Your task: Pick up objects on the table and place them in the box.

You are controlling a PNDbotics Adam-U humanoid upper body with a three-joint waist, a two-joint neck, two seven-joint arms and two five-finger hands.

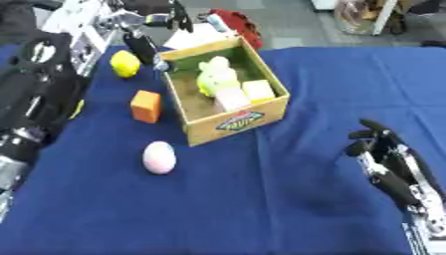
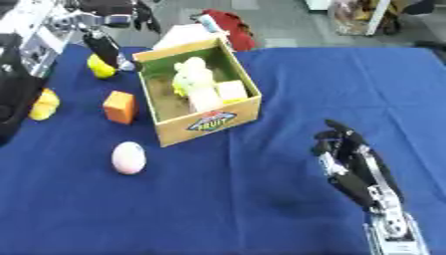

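My right robot hand (image 2: 348, 159) is parked near the lower right corner of the blue tabletop (image 1: 261, 209), fingers up and relaxed, holding nothing, while my left robot hand (image 1: 144, 42) is up by the far left corner of the wooden box (image 1: 240, 119) and I honestly can't tell what its fingers are doing. The box already has a yellow-green plush toy (image 1: 216, 74) plus a pale yellow block (image 1: 259, 90) and a pinkish block (image 1: 232, 99) in it. Left of it sit an orange block (image 1: 146, 106), a pinkish-white ball (image 1: 160, 157), a yellow lemon (image 1: 125, 63), and another yellow thing (image 2: 44, 104) at the left edge.
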